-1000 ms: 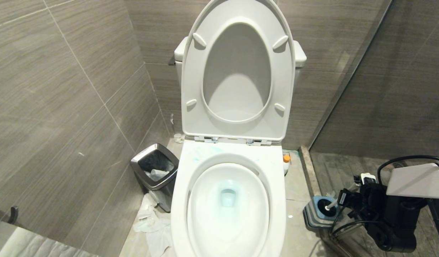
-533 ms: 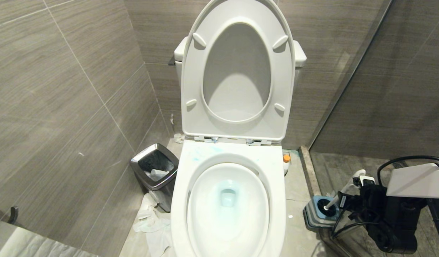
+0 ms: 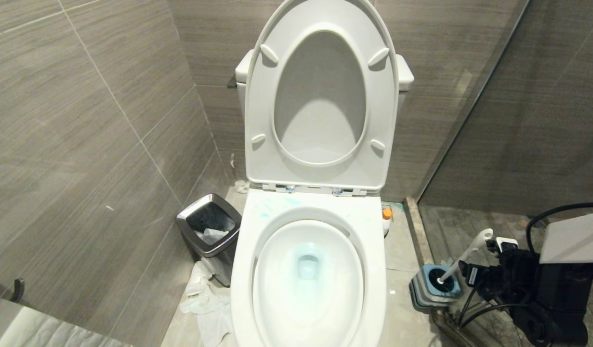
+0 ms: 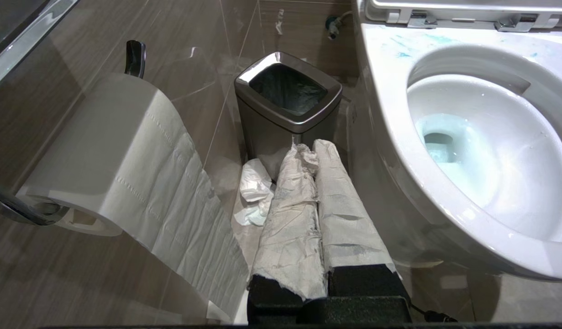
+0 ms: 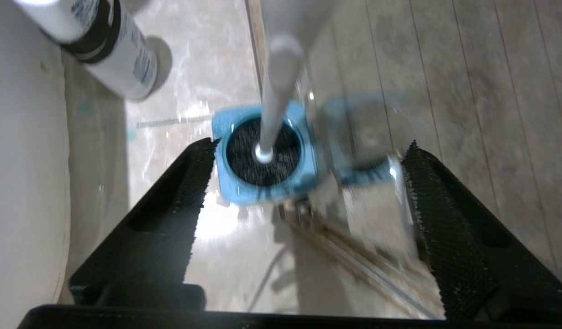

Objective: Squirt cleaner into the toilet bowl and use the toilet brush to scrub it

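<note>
My right gripper (image 3: 474,274) sits beside the toilet brush (image 3: 462,260), which leans in its holder (image 3: 431,289); toilet bowl (image 3: 308,270) tinted blue.

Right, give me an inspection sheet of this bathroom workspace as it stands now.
Surface: floor of pale tiles, wet sheen near the holder.
Job's things: toilet bowl, seat and lid raised, blue-tinted water, blue smears on the rim; cleaner upright on the floor beside the toilet; toilet brush standing in its blue holder.
Clutter: crumpled paper on the floor by the waste bin.
Grippers: right gripper open, jaws apart, above the holder, not touching the brush; left gripper shut, paper-wrapped, parked near the bin.
Cables: black cable looping over the right arm.
Surroundings: grey tiled walls; paper roll on a wall holder.
</note>
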Available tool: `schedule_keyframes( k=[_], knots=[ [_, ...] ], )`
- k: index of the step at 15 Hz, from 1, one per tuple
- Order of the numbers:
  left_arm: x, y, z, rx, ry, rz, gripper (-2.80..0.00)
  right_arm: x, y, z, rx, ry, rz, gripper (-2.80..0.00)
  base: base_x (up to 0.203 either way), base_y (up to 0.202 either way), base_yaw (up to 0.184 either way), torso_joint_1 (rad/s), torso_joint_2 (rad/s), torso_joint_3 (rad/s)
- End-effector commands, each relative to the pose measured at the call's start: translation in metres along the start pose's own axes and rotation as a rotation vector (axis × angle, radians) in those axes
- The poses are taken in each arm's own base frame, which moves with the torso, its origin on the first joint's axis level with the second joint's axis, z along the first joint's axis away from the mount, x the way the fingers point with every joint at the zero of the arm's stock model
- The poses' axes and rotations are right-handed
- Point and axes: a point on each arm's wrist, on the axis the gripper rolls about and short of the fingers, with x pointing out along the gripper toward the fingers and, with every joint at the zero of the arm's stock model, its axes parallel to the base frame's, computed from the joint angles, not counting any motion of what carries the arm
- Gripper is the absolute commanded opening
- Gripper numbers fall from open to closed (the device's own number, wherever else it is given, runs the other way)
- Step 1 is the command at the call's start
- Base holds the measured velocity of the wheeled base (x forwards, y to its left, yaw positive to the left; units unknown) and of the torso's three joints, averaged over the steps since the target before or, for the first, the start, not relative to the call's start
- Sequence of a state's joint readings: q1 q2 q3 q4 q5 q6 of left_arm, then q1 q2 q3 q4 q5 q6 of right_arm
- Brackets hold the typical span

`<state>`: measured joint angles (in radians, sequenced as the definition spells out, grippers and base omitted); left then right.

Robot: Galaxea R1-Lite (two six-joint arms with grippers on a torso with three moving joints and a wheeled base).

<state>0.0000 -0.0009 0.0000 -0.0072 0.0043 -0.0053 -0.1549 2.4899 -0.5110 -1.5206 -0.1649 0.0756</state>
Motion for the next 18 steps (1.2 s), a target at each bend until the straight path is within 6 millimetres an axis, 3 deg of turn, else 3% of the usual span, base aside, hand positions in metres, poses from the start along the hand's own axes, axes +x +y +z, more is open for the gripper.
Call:
schedule_keyframes(
  k=[1,4,7,11,18],
  knots=[
    [0.001,0.000,-0.002,0.000,0.007,0.000,-2.80,-0.020,-0.002,0.012,0.003,-0.016,0.002,0.00,0.000,0.000,0.000,0.000,0.00,0.000],
    [0.001,0.000,-0.002,-0.001,0.007,0.000,-2.80,-0.060,-0.006,0.046,0.018,-0.105,0.013,0.00,0.000,0.000,0.000,0.000,0.00,0.000],
    [0.001,0.000,-0.002,0.000,0.007,0.000,-2.80,-0.114,-0.011,0.087,0.005,-0.265,0.058,0.00,0.000,0.000,0.000,0.000,0.00,0.000],
    [0.001,0.000,-0.002,0.001,0.007,0.000,-2.80,-0.182,-0.021,0.090,-0.041,-0.344,0.109,0.00,0.000,0.000,0.000,0.000,0.00,0.000],
    [0.001,0.000,-0.002,-0.001,0.007,0.000,-2.80,-0.267,-0.032,0.110,-0.144,-0.681,0.150,0.00,0.000,0.000,0.000,0.000,0.00,0.000]
  ],
)
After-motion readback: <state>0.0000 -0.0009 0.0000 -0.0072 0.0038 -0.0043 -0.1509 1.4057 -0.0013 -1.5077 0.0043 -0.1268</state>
